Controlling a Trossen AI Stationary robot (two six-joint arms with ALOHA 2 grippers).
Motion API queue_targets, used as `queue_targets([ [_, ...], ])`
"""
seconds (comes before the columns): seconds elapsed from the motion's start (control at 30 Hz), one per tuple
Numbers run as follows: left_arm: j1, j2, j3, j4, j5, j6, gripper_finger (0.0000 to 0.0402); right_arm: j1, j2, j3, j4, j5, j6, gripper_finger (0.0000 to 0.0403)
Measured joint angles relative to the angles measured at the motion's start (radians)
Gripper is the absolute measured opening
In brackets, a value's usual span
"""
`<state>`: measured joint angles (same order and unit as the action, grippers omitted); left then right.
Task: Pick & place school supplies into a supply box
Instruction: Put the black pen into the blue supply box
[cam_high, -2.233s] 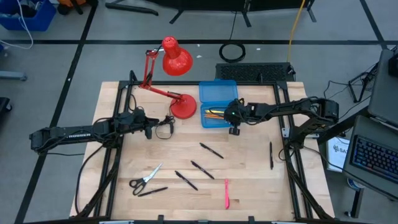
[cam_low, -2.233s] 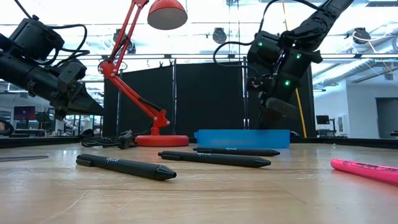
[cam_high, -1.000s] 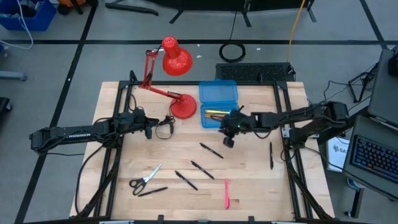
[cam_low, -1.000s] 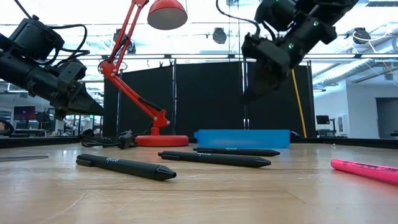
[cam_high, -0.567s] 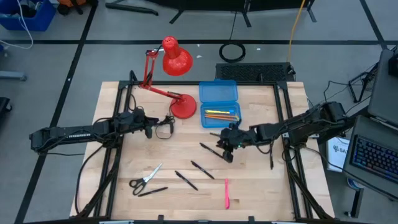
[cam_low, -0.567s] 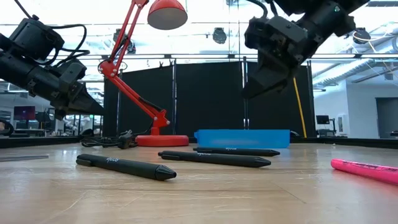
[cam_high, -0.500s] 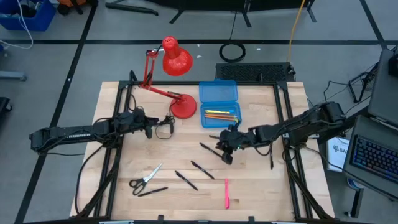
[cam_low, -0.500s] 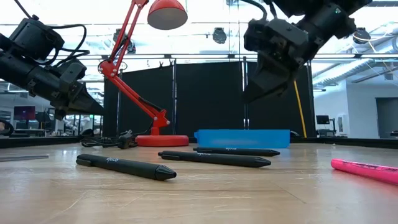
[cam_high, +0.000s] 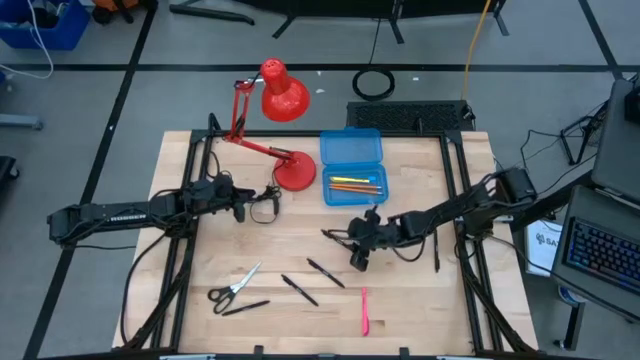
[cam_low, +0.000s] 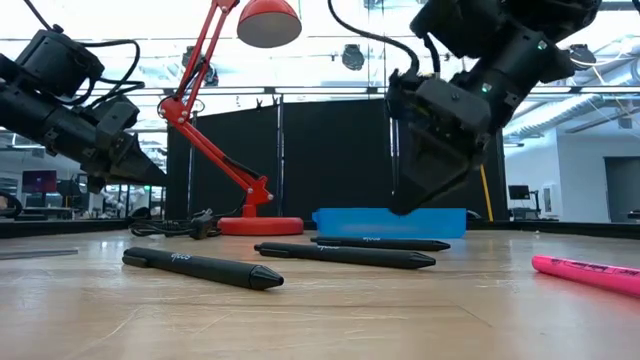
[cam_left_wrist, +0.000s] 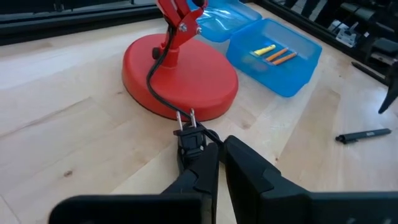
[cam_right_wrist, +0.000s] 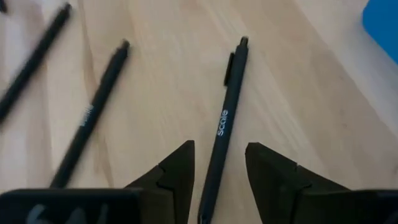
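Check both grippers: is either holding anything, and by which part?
Nothing is held. The right gripper hovers open, its fingers straddling a black pen lying on the table. The left gripper is shut and empty beside the lamp base.

Pale matt wood table (cam_high: 400, 290) — glossy blue plastic box (cam_high: 351, 155)

lamp: a red desk lamp (cam_high: 283, 130) is standing at the table's (cam_high: 400, 300) upper left of centre.
cable coil: a black loop (cam_high: 373, 84) is lying on the floor, upper centre.

red lamp (cam_high: 283, 120) crowding blue case (cam_high: 352, 166), bare wood before it
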<state>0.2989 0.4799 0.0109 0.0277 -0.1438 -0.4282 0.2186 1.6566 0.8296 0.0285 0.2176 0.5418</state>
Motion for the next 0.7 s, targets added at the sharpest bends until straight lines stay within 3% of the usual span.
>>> queue_targets([
  [0.43,0.000,0.005,0.000,0.000,0.003,-0.007,0.0031,0.026,0.176,0.230,-0.268,0.148,-0.009,0.0133],
  [0.7,0.000,0.004,0.000,0.000,0.003,-0.003,0.0031,0.023,0.180,0.245,-0.294,0.142,-0.011,0.0132],
])
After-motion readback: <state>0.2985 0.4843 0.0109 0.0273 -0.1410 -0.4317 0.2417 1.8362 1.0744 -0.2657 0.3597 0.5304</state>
